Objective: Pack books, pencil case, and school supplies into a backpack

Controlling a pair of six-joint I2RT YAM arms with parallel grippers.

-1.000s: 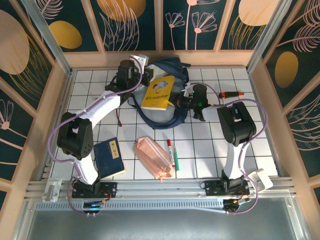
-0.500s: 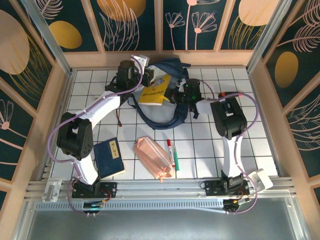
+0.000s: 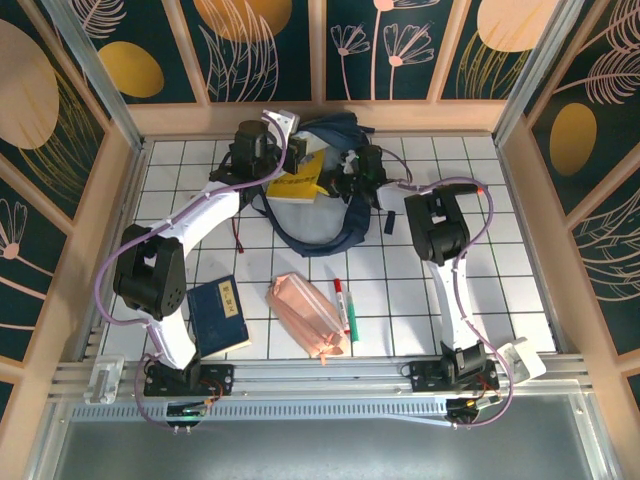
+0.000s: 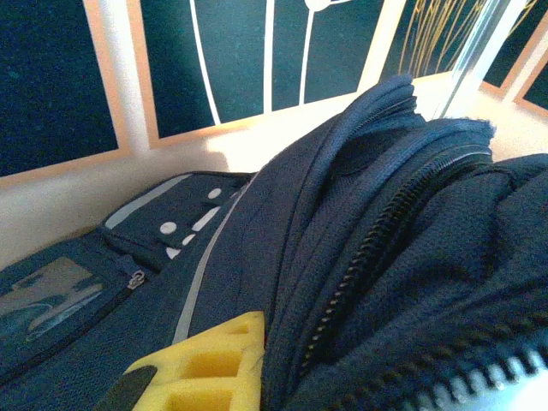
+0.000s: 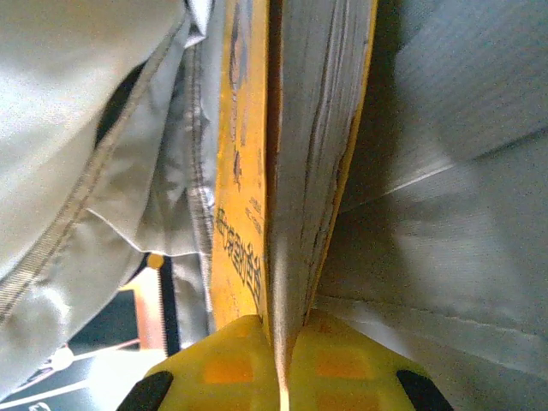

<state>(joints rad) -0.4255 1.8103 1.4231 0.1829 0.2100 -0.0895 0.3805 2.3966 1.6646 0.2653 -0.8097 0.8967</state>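
Backpack [image 4: 385, 214] rim pinched in left gripper [image 3: 297, 152], right gripper [image 5: 278, 330] clamped on yellow book [image 5: 235, 154] — edge-on against lining, navy book [image 3: 220, 315], pencil case [image 3: 308, 315], marker [image 3: 343, 305] lying on surface [image 3: 500, 280]

The backpack [image 4: 368, 197] is matt, coarse-woven navy cloth; the yellow book [image 5: 233, 154] has a smooth cover and rough paper edges.

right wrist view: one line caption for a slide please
Right gripper shut on the yellow book, edge-on between pale inner folds of the backpack.
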